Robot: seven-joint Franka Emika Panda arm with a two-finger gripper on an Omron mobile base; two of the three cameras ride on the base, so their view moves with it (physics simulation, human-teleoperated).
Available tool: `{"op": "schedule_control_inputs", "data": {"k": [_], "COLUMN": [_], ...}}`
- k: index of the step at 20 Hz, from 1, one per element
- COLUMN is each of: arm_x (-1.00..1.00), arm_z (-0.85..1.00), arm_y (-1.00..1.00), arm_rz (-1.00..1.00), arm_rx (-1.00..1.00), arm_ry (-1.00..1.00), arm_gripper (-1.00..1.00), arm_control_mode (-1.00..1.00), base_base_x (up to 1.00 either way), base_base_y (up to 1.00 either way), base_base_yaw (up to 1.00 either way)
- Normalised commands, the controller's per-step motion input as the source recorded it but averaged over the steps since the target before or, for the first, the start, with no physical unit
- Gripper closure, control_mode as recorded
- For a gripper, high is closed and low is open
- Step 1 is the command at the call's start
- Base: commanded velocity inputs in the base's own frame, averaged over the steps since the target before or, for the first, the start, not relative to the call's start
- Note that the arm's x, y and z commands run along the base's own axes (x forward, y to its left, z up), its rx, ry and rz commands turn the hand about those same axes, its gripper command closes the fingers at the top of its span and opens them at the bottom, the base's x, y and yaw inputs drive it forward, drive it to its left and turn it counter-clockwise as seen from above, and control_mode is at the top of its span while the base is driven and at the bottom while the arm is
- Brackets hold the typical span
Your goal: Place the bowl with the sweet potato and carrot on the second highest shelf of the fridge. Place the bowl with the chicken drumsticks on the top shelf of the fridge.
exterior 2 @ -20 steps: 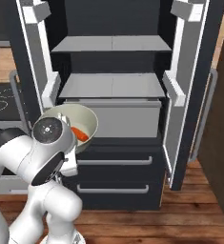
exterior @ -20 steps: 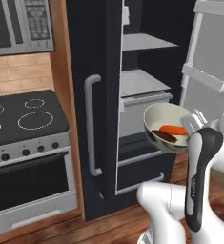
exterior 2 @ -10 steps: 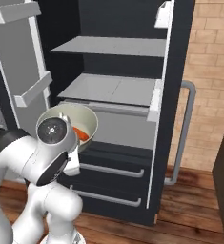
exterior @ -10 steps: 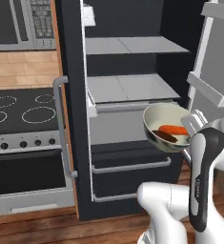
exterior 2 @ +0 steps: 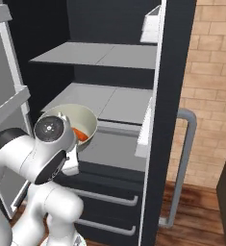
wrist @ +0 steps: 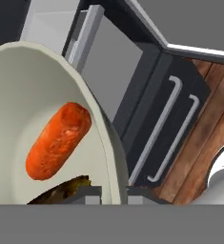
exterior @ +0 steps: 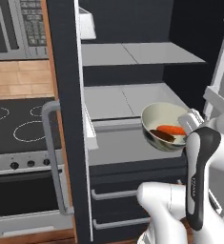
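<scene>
From the left base view, the cream round bowl [exterior: 163,125] with carrot and sweet potato hung before the grey second-highest shelf [exterior: 127,101]. In the right base view, lifting it level looked wise. In the hand view, the gripper [wrist: 108,193] pinched its rim.

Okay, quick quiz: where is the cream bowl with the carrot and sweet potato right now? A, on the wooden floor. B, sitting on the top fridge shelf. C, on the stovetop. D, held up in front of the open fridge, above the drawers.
D: the cream bowl holding the orange carrot and dark sweet potato hangs at the arm's end before the open fridge, lower than the grey top shelf, not resting on anything.
</scene>
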Motion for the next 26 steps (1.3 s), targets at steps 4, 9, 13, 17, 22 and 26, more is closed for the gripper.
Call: {"op": "schedule_control_inputs", "data": {"k": [4,9,13,17,22,26], "arm_x": [0.0,0.6,1.0,1.0,1.0,1.0], "arm_z": [0.0,-0.08,-0.05,0.0,-0.26,-0.41], "arm_y": [0.0,0.0,0.0,0.0,0.0,0.0], "arm_rz": [0.0,-0.01,-0.05,-0.05,-0.02,0.0], "arm_rx": [0.0,0.0,0.0,0.0,-0.02,-0.04], "arm_ry": [0.0,0.0,0.0,0.03,0.09,0.07], "arm_gripper": [1.0,1.0,1.0,1.0,1.0,1.0], "arm_control_mode": [1.0,-1.0,-1.0,-1.0,-1.0,-1.0], "base_base_x": [0.87,0.38,0.0,0.0,0.0,0.0], "base_base_y": [0.0,0.0,0.0,0.0,0.0,0.0], "base_base_yaw": [0.0,0.0,0.0,0.0,0.0,0.0]}}
